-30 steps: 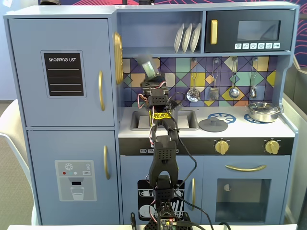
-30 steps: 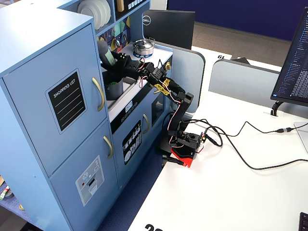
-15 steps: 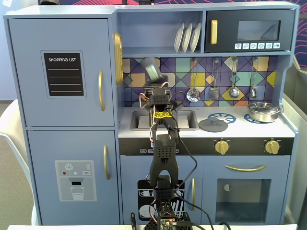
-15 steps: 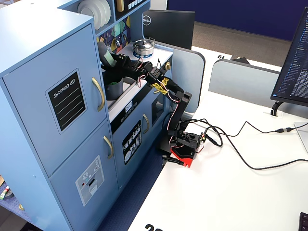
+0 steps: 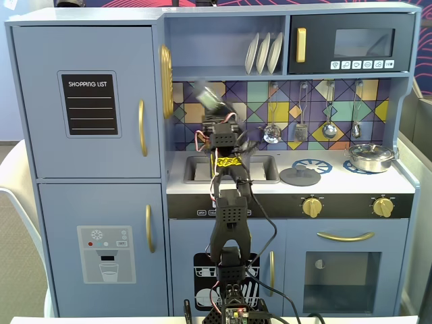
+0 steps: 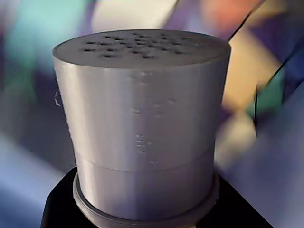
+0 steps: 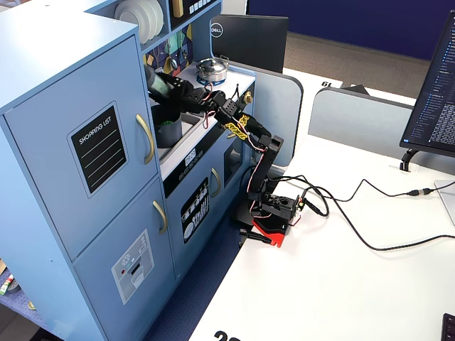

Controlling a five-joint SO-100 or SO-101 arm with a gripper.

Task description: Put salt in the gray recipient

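Gripper (image 5: 210,108): pinching the salt (image 6: 142,123), raised above the sink (image 5: 199,169).
Salt: tilted and blurred in a fixed view; perforated cap fills the wrist view.
Pot (image 7: 169,131): in the sink, beneath the gripper.
Pan (image 5: 370,157): right of the sink, well apart.

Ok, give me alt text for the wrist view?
A gray salt shaker cap fills the frame, its flat top dotted with small holes, held between black gripper fingers at the bottom edge. Behind it is a blur of colored shapes; the pincer itself is visible at the bottom, on both sides of the shaker.
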